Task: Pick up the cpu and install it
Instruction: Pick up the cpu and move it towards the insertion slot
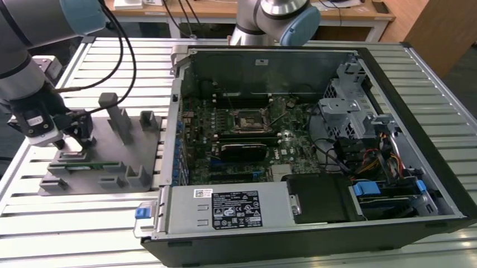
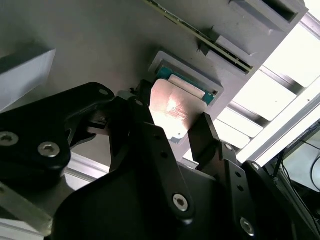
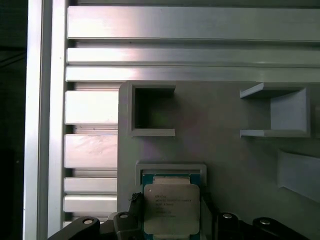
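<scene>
We see the gripper (image 1: 71, 142) at nine o'clock in the exterior view, low over the grey fixture (image 1: 100, 153) on the slatted desk (image 1: 75, 223); in the second wrist view its black fingers (image 2: 202, 135) stand on two opposite sides of the cpu (image 2: 175, 107), narrowed until they seem to press on its thin edges; the chip sits at its square pocket in the fixture, and we cannot tell whether it has cleared the pocket walls or rests on them. We judge the hold to be the weak point; the contact is only along slim edges, so a small misalignment could let the chip tilt, pivot or slip out; a corner catching the pocket wall could twist it within the grip. The socket (image 1: 248, 121) lies well apart, toward three o'clock from the gripper, inside the open computer case (image 1: 268, 67); a chip carried crooked could meet the socket askew and harm its contacts, and a loose one could drop onto the board; the case wall between fixture and socket is something the arm could clip. The memory stick (image 1: 86, 166) lies just beside the pocket, and we think a skewed finger could nudge it.
</scene>
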### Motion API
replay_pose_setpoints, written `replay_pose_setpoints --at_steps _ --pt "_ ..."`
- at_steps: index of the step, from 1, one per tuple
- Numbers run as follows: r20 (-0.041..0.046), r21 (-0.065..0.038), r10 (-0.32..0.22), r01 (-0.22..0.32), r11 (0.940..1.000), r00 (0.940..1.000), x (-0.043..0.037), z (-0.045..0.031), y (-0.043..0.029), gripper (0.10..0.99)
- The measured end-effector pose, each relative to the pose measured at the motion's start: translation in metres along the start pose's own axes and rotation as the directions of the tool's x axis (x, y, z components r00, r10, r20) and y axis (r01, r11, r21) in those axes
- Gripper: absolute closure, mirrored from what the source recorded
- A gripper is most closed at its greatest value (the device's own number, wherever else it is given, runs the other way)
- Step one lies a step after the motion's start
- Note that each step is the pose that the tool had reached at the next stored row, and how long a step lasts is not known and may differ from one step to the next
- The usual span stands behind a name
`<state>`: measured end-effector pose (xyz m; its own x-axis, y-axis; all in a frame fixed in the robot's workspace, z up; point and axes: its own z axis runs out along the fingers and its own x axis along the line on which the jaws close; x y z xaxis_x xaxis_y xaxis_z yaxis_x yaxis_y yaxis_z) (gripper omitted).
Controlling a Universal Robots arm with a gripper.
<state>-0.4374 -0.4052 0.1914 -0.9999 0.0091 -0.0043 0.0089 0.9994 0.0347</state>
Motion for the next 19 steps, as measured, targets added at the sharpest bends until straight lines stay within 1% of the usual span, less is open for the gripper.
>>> replay_pose_setpoints --at_steps 6,19 --pt "0.0001 0.0 0.0 0.0 1.0 1.0 0.0 -0.0039 0.0002 0.545" --pt "0.0001 0.0 0.0 0.0 1.0 1.0 0.0001 -0.0089 0.0004 0.545"
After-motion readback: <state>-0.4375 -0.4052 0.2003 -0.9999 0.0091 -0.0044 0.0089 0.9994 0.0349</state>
